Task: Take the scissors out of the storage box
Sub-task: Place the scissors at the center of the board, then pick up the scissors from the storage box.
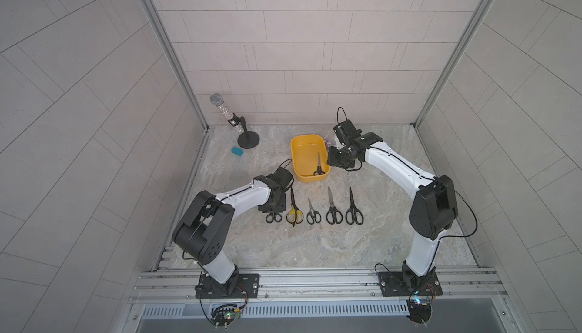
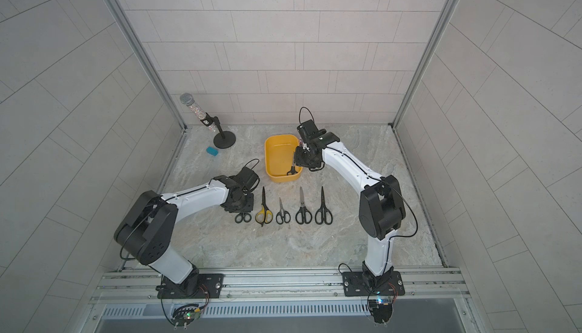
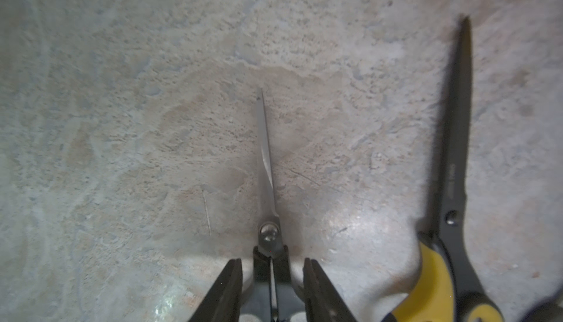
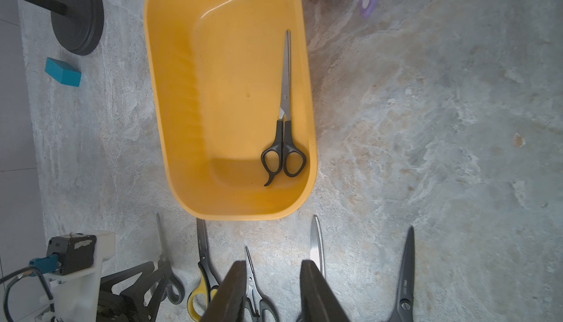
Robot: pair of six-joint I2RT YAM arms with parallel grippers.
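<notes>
This was a robotics lab test cell, not a lived-in room: the left arm (image 1: pixel 245 194) and the right arm (image 1: pixel 393 164) were bolted by black plates to an aluminium rail (image 1: pixel 315 279) along the near edge of a stone-patterned tabletop (image 1: pixel 299 246), with a bare circuit board (image 1: pixel 231 315) and loose wires below it. Aluminium posts (image 1: pixel 170 48) and flat wall panels (image 1: pixel 299 48) printed like tiles boxed the tabletop in on three sides. The things on it were a staged, unrelated mix: a glittery microphone (image 1: pixel 220 104) on a stand and a teal block (image 1: pixel 237 151) near the far left corner, a yellow storage box (image 1: pixel 296 158), and scissors (image 1: pixel 314 213) lined up in a row.
</notes>
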